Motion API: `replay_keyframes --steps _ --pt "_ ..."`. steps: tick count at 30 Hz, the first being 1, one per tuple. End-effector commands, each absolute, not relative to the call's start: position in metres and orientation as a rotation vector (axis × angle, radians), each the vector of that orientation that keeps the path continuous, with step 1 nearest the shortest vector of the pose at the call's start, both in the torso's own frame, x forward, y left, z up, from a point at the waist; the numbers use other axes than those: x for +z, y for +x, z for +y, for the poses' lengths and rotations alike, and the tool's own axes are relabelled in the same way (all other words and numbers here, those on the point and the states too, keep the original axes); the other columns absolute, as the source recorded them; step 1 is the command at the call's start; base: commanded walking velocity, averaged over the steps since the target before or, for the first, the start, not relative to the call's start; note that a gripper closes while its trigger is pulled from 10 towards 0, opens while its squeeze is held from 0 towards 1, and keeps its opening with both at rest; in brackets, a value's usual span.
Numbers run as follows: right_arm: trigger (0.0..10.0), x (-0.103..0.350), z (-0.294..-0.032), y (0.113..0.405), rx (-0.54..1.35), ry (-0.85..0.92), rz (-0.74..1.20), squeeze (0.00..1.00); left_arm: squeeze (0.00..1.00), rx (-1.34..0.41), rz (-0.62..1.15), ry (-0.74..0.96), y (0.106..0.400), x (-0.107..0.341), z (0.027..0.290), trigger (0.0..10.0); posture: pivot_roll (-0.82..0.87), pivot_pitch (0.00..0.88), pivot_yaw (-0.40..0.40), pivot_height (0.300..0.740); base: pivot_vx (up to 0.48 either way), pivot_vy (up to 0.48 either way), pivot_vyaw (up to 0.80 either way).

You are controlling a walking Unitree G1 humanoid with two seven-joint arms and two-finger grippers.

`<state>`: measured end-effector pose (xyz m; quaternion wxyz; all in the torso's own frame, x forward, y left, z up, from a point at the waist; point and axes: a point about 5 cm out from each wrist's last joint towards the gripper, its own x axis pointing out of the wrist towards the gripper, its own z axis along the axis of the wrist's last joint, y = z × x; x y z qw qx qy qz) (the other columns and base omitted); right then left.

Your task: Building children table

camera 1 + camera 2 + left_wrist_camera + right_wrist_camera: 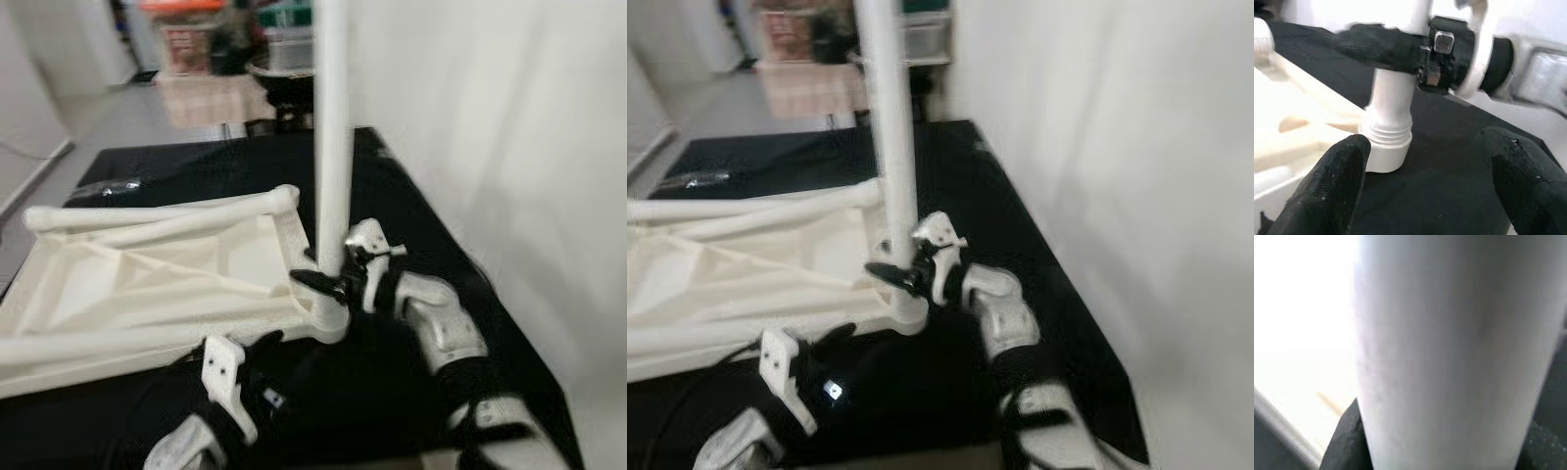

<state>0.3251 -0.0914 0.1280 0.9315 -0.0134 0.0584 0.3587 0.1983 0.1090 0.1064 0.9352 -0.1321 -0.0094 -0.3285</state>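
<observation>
A white plastic table top (147, 284) lies upside down on the black surface (392, 196). One white table leg (331, 147) stands upright in the corner socket (1386, 147) nearest me. My right gripper (328, 282) is shut on this leg just above the socket; the leg (1449, 352) sits close up in the right wrist view. Two more white legs (167, 217) lie flat along the table top's far edge. My left gripper (250, 357) is open, low and just in front of the socket, its fingers (1337, 186) spread either side of it without touching.
A white wall (509, 147) runs along the right of the black surface. Far behind stand a table with boxes and an orange-lidded bin (186, 34). The grey floor (108, 117) opens to the left. The black surface's right edge (509, 323) is close to my right arm.
</observation>
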Motion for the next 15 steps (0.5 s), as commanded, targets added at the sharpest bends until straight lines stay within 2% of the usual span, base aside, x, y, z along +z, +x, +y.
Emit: replay_keyframes --steps 1,2,12,13,15 --pt "0.0 0.0984 -0.1048 0.3130 0.577 -0.057 0.292 0.00 0.00 -0.665 -0.016 -0.272 0.1981 0.1074 0.1130 10.0 -0.02 0.000 0.019 0.740 0.000 0.000 0.00" --pt "0.0 0.0972 -0.1107 0.3129 0.525 -0.035 0.304 0.00 0.00 -0.669 -0.014 -0.275 0.1980 0.1074 0.1134 10.0 -0.03 0.000 0.024 0.740 0.000 0.000 0.00" --pt "0.0 0.0937 -0.1068 0.3166 0.576 -0.022 0.342 0.00 0.00 -0.664 -0.013 -0.276 0.1978 0.1077 0.1131 10.0 -0.01 0.000 0.016 0.740 0.000 0.000 0.00" --pt "10.0 0.1004 -0.1027 0.3205 0.627 -0.038 0.324 0.00 0.00 -0.662 -0.014 -0.275 0.1981 0.1079 0.1132 10.0 0.00 0.000 0.013 0.740 0.000 0.000 0.00" --pt "10.0 0.1004 -0.1027 0.3205 0.627 -0.038 0.324 0.00 0.00 -0.662 -0.014 -0.275 0.1981 0.1079 0.1132 10.0 0.00 0.000 0.013 0.740 0.000 0.000 0.00"
